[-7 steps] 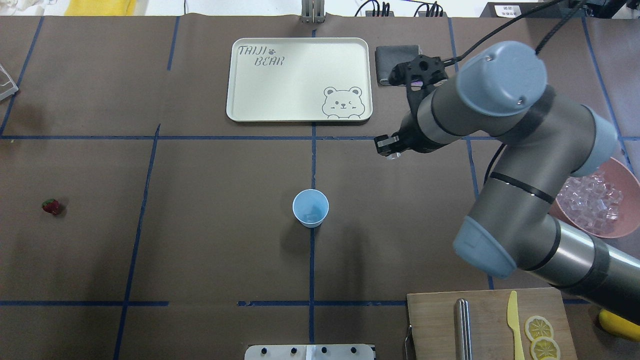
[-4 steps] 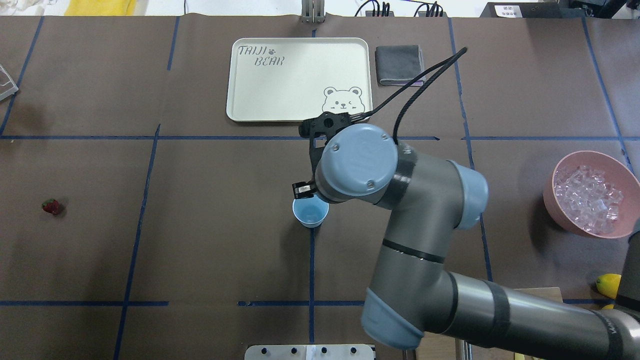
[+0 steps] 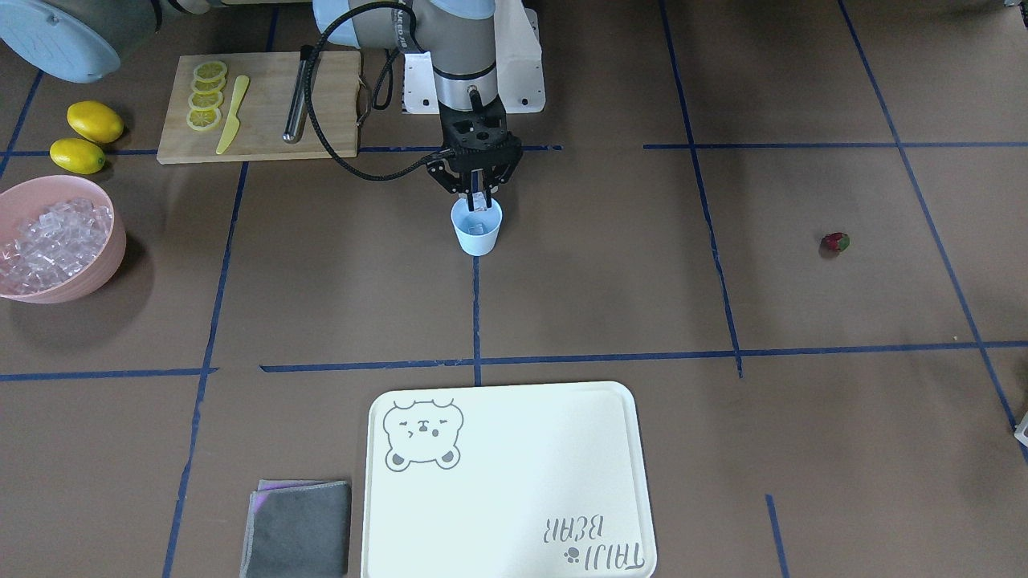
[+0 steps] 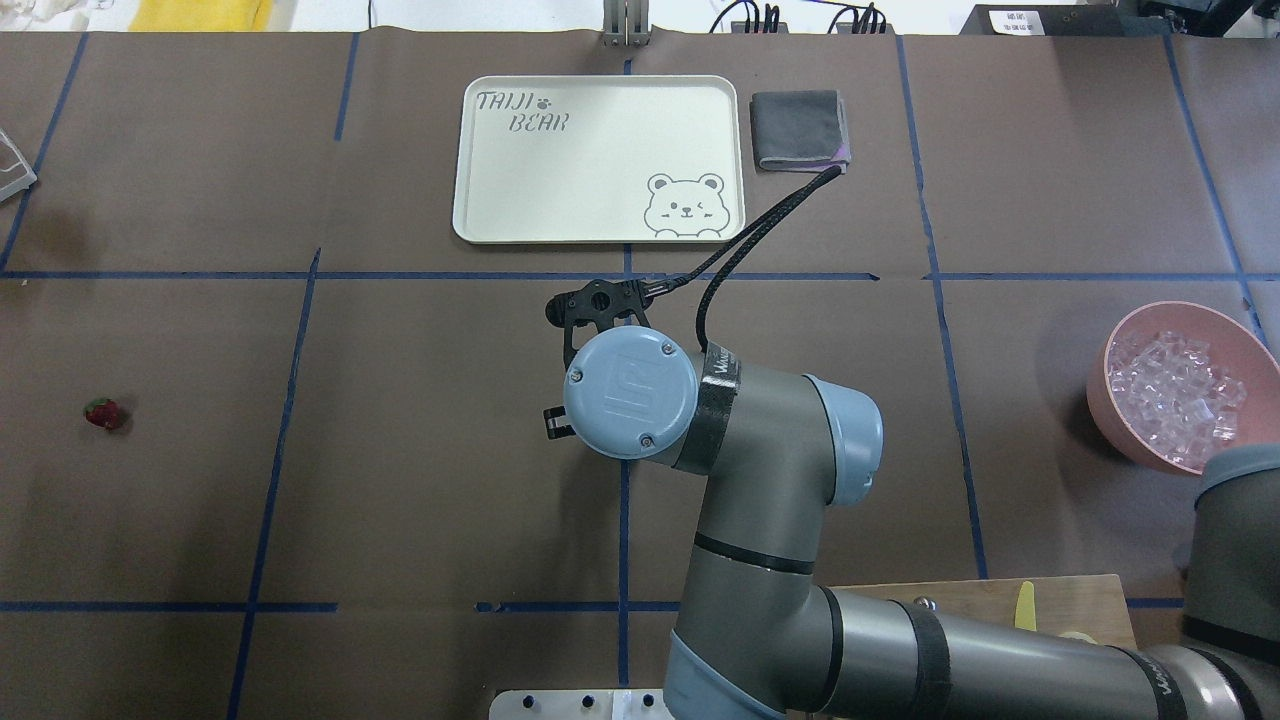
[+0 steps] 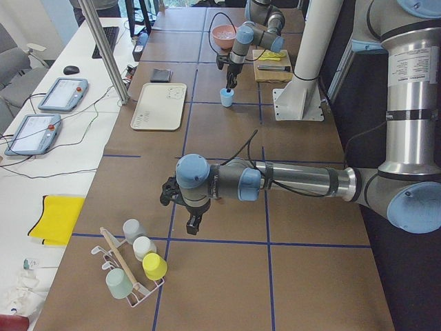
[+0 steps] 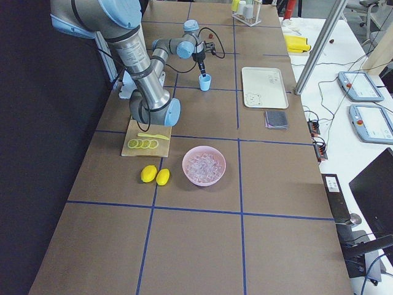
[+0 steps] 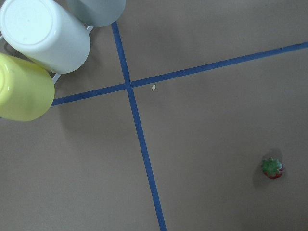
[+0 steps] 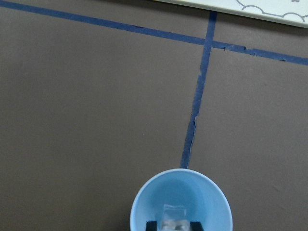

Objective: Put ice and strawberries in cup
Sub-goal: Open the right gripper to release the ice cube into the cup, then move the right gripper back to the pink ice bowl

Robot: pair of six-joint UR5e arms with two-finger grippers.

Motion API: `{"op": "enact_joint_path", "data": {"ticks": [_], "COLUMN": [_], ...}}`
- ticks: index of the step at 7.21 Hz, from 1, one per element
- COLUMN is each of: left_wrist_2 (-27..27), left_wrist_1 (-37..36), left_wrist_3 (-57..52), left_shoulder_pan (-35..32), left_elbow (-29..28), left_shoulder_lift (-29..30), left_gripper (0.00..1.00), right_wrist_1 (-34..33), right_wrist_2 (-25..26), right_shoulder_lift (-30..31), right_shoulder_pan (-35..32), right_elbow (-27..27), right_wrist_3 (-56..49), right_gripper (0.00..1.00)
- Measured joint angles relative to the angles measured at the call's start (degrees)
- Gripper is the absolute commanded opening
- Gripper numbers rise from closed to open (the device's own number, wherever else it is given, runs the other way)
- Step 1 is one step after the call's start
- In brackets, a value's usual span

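The pale blue cup (image 3: 476, 229) stands at the table's middle; it also shows in the right wrist view (image 8: 180, 197). My right gripper (image 3: 479, 198) hangs just above its rim, opening to release a clear ice cube (image 8: 173, 222). In the overhead view the right wrist hides the cup. A pink bowl (image 3: 108, 249) full of ice cubes (image 4: 1180, 392) sits at the robot's right. The strawberry (image 4: 102, 413) lies alone on the robot's left side and shows in the left wrist view (image 7: 272, 168). My left gripper (image 5: 192, 226) hovers near it; I cannot tell whether it is open or shut.
A cream bear tray (image 4: 600, 160) and a grey cloth (image 4: 798, 128) lie at the far side. A cutting board (image 3: 257, 104) holds lemon slices, a yellow knife and a metal tool. Two lemons (image 3: 87, 135) lie beside it. A rack of upturned cups (image 7: 38, 48) stands at the left end.
My right arm has swung left from near the bear tray to over the blue cup, carrying the ice cube. The strawberry and cup have not moved.
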State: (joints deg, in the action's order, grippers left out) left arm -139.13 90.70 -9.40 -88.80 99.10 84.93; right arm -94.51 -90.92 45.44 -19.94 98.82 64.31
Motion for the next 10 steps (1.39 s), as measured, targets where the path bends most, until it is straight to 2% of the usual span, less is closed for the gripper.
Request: {"op": "enact_joint_path", "data": {"ticks": [3, 5, 8, 10], "left_wrist_2": [0.00, 0.00, 0.00, 0.00], "left_wrist_1": [0.00, 0.00, 0.00, 0.00], "left_wrist_3": [-0.06, -0.03, -0.18, -0.20], "left_shoulder_pan": [0.03, 0.09, 0.15, 0.37], "left_elbow": [-0.11, -0.27, -0.39, -0.35], "left_shoulder_lift": [-0.01, -0.03, -0.03, -0.03], "left_gripper": [1.00, 1.00, 1.00, 1.00], "right_wrist_1": [-0.15, -2.78, -3.94, -2.17], "right_wrist_2": [-1.19, -6.24, -15.88, -22.70], "right_shoulder_lift": [0.16, 2.90, 15.93, 27.79], "right_shoulder_pan": [-0.99, -6.10, -17.29, -25.72], "right_elbow": [1.00, 5.19, 16.57, 22.47], "right_wrist_3": [-0.07, -1.48, -14.66, -26.20], "right_gripper": [0.99, 0.99, 0.99, 0.99]}}
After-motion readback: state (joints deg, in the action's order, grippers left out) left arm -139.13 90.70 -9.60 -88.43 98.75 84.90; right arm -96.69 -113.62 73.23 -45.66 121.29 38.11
